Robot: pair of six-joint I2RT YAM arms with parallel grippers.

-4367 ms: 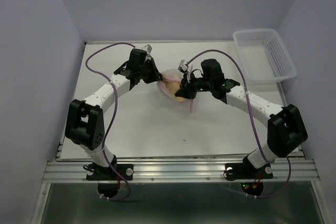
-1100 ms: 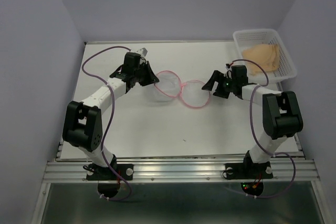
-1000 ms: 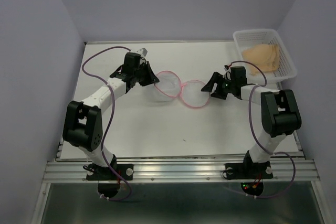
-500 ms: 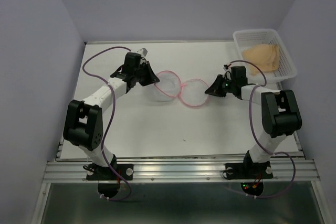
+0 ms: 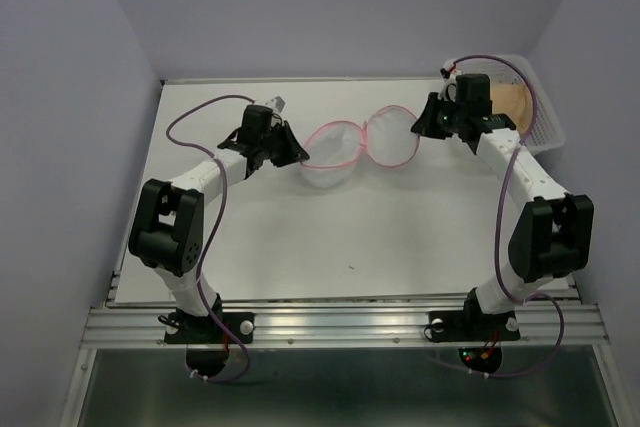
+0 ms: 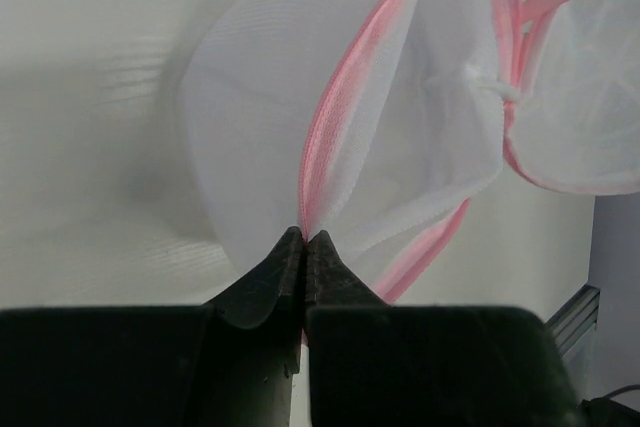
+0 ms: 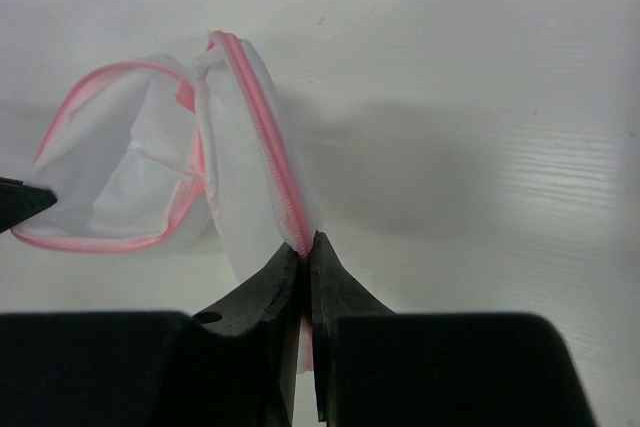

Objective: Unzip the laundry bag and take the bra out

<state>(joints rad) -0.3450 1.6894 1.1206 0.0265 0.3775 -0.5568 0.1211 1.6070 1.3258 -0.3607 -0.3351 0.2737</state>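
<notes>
laundry bag (image 5: 325, 159) now lifted, right gripper (image 5: 419, 126) clamped

2 white arms (image 5: 200, 179), blocky black joints (image 5: 168, 227), a purple cable (image 5: 195, 105) looping along each; lights (image 5: 466, 355) glow at the 5 o'clock base (image 5: 470, 325).

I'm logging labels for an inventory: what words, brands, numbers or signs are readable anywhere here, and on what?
None: no text can be read in any view.
The laundry bag shows only plain white mesh and a pink zipper rim.
The basket and the table carry no legible marking.
</notes>
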